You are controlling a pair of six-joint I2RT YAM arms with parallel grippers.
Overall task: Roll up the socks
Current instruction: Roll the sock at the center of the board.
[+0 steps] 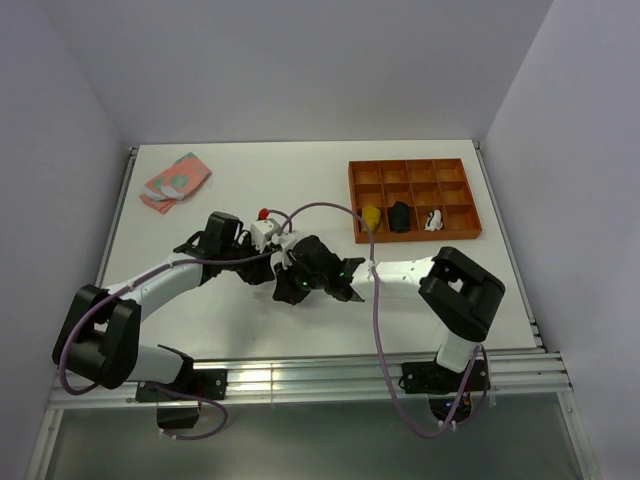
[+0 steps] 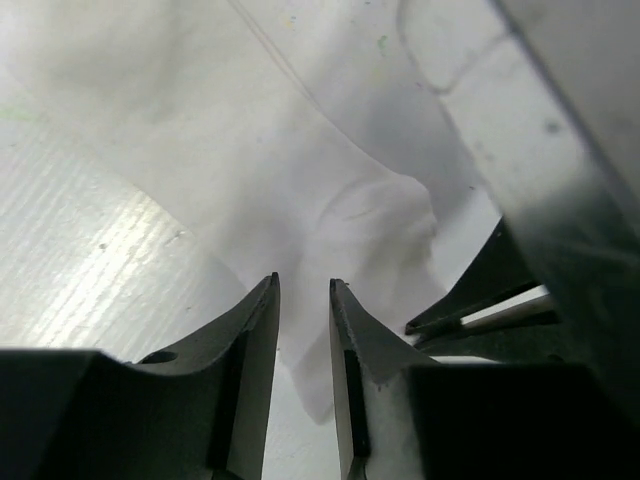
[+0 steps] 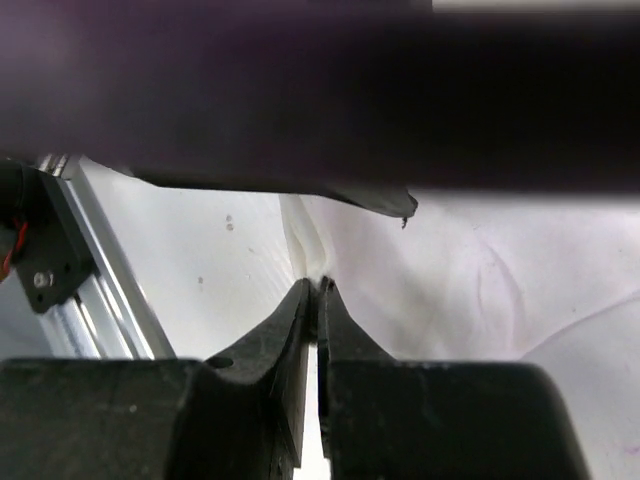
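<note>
**At the middle of the counter (image 1: 300, 190), the right tool (image 3: 318, 285) is pinching a white sock (image 2: 330, 170) while the left tool (image 2: 303, 285) is standing parted**

Between the two arms, the white sock is lying mostly flat on the counter, with a few folds and not yet a tight bundle. The right tool is clenching a raised fold of it at the very fingertips, probably to anchor that edge so the fabric is not sliding while the other arm works. The left tool is hanging low over the same sock with a narrow gap between its jaws, grasping nothing that I can make out. The wrist view is too close and pale to be sure no thin layer is sitting in the gap. Both tools are crowding one small patch of cloth, since rolling thin fabric takes one holding point and one turning point. Judging by the flat fabric, the roll has not begun yet, and the left tool is likely lining up for a fresh bite. Well apart, an orange tray (image 1: 353, 200) is sitting at the far right, perhaps waiting for finished bundles, and a pink and green cloth (image 1: 175, 180) is lying at the far left.
</note>
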